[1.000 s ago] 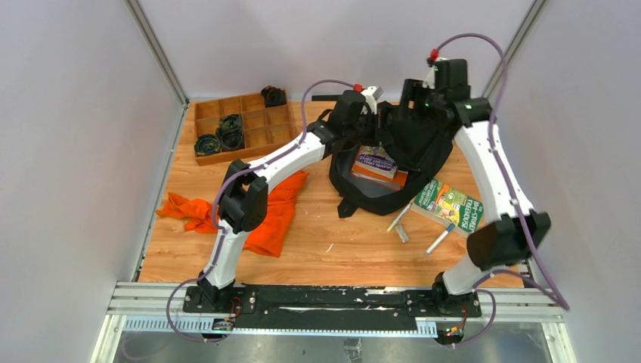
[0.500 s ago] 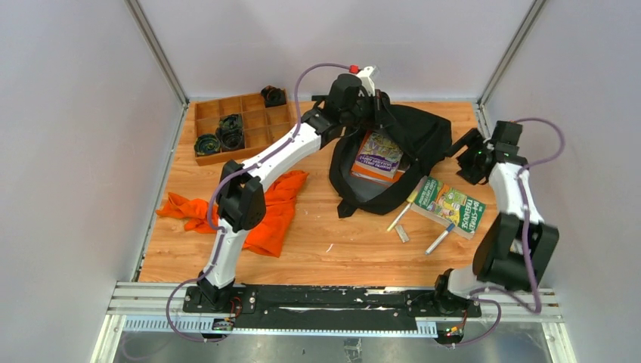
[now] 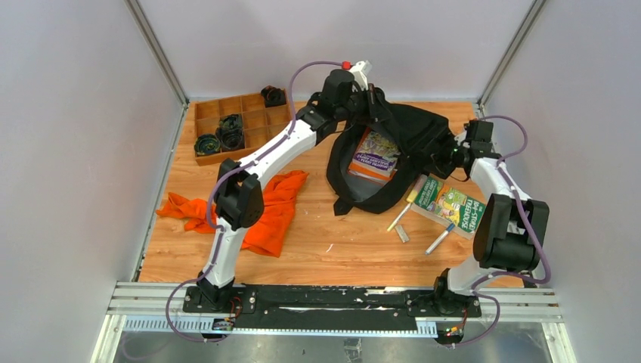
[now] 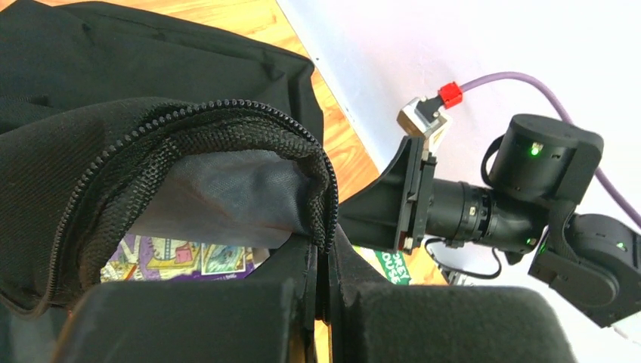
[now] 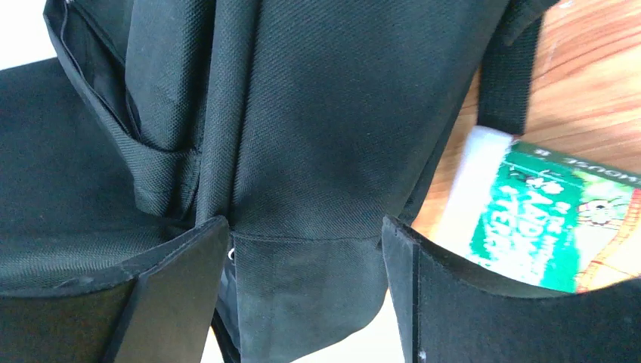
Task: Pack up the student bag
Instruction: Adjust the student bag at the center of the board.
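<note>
The student bag (image 3: 416, 134) is a black backpack lying at the back middle of the table, mouth open, with a purple book on an orange book (image 3: 376, 156) inside. My left gripper (image 3: 370, 97) is shut on the bag's zipper rim (image 4: 326, 227) and holds the flap up; the purple book (image 4: 174, 257) shows beneath. My right gripper (image 3: 447, 155) is at the bag's right side. Its jaws stand open with a fold of bag fabric (image 5: 302, 272) between them, not pinched. A green book (image 3: 450, 204) lies right of the bag and also shows in the right wrist view (image 5: 544, 219).
Pens (image 3: 401, 219) and a marker (image 3: 439, 241) lie in front of the green book. An orange cloth (image 3: 264, 210) lies at the left. A wooden compartment tray (image 3: 257, 136) with dark parts stands at the back left. The walls are close at the back and right.
My right arm swung down from above the bag to the table's right side, then brought its open gripper onto the bag's right edge. My left gripper lifted the rim slightly up and back.
</note>
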You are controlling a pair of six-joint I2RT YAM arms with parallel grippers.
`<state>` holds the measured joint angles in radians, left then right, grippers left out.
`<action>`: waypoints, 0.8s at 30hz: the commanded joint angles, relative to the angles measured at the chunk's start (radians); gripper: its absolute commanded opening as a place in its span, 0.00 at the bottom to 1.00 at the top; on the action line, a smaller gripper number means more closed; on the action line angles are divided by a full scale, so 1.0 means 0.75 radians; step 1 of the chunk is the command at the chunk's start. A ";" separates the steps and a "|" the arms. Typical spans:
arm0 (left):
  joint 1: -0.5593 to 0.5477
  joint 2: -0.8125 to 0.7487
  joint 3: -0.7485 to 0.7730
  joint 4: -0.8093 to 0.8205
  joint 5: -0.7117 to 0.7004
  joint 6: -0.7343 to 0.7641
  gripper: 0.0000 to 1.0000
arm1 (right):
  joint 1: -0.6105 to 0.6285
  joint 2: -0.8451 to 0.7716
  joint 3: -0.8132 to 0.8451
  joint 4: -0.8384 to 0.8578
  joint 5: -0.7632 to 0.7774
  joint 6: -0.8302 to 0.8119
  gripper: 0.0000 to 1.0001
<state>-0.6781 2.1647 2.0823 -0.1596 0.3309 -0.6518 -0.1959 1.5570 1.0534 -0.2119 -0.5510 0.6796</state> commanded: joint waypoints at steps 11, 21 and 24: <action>0.012 -0.084 -0.108 0.299 0.160 -0.271 0.00 | 0.320 -0.309 -0.169 -0.030 0.227 -0.012 0.78; 0.020 -0.107 -0.097 0.301 0.166 -0.265 0.00 | 0.426 -0.119 -0.097 0.015 0.303 0.009 0.71; 0.036 -0.120 -0.092 0.307 0.174 -0.264 0.00 | 0.426 -0.080 -0.076 0.001 0.321 0.005 0.32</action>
<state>-0.6624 2.1582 1.9949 -0.0086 0.4305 -0.8463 0.1078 1.4685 0.9539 -0.2077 -0.3576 0.6861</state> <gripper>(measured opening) 0.030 0.545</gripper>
